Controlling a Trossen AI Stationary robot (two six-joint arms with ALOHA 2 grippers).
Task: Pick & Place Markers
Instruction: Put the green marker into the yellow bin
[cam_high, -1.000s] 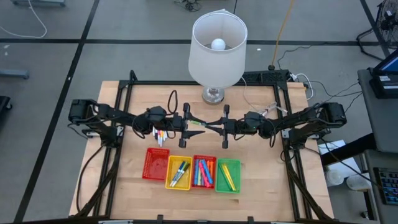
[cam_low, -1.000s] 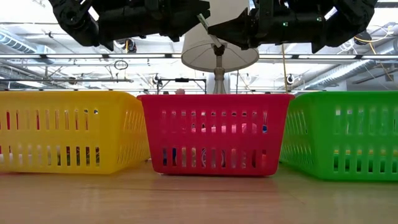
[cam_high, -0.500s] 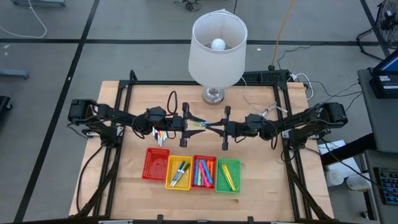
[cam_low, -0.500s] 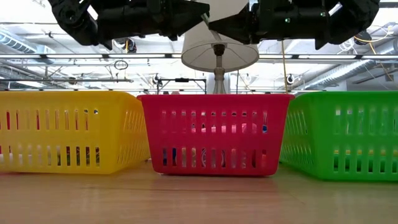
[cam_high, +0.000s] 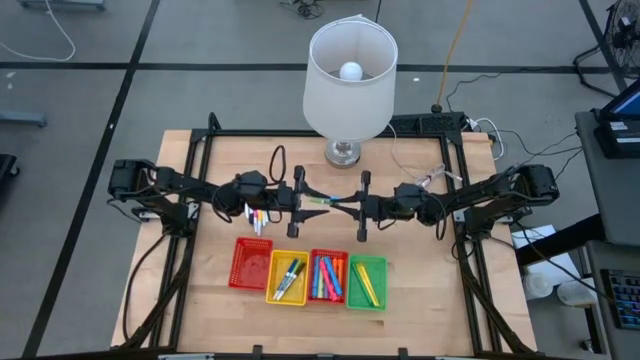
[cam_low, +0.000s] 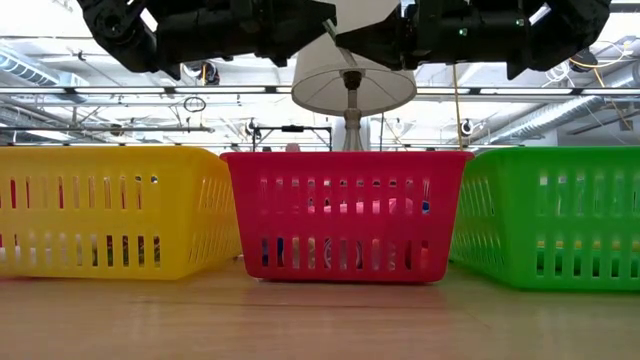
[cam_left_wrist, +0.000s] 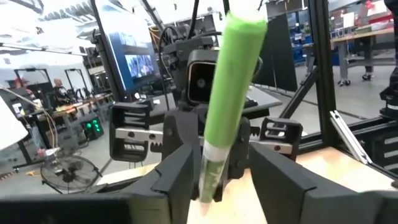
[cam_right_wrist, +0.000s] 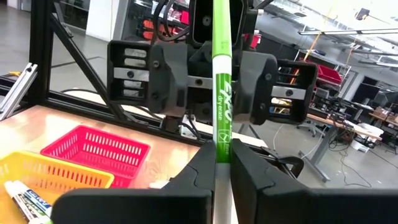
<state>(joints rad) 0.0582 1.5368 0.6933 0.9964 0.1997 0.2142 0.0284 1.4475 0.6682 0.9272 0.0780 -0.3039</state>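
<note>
Left gripper (cam_high: 322, 199) half-open around green marker (cam_high: 318, 200); tips hidden.

Both arms stretched level toward mid-table, left end effector (cam_high: 322, 199) half-spread, right end effector (cam_high: 338, 203) clamped, tips nearly meeting

lamp (cam_high: 350, 70) is standing at the table's (cam_high: 420, 300) far edge, bulb showing | four trays are sitting in a row near the front: red (cam_high: 250, 263), yellow (cam_high: 287, 277), red (cam_high: 327, 276), green (cam_high: 366, 283) | cables are lying beside the lamp
</note>
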